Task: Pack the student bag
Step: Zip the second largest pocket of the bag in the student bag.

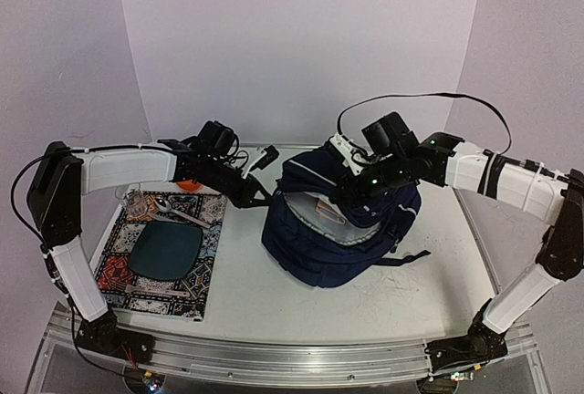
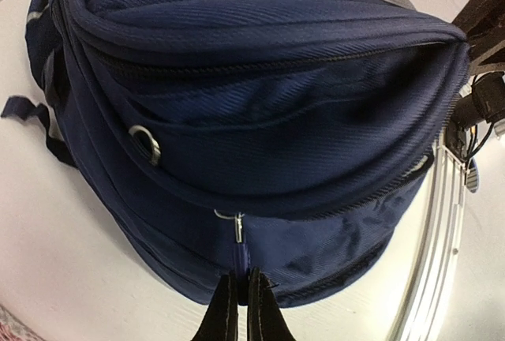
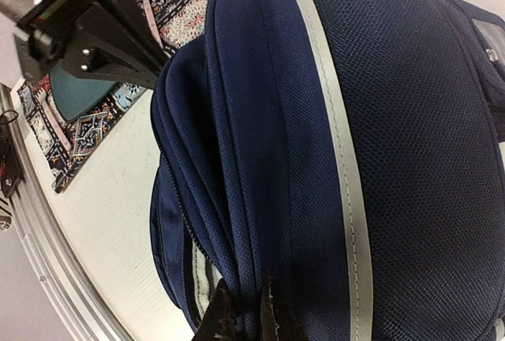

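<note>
The student bag (image 1: pixel 338 239) is a navy backpack with light-grey stripes, lying at the middle of the table with its main compartment gaping and a pale lining showing. My left gripper (image 1: pixel 258 195) is at the bag's left side. In the left wrist view it (image 2: pixel 237 297) is shut on the blue zipper pull (image 2: pixel 238 252) that hangs from a metal slider on the bag (image 2: pixel 260 120). My right gripper (image 1: pixel 351 195) is over the bag's top. In the right wrist view it (image 3: pixel 246 313) is shut on a fold of the bag's upper flap (image 3: pixel 260 199).
A patterned mat (image 1: pixel 119 271) lies at the left with a dark teal plate (image 1: pixel 164 250) and a spoon (image 1: pixel 173 210) on it. An orange object (image 1: pixel 189 186) sits behind it. A metal rail (image 1: pixel 274 357) runs along the near table edge.
</note>
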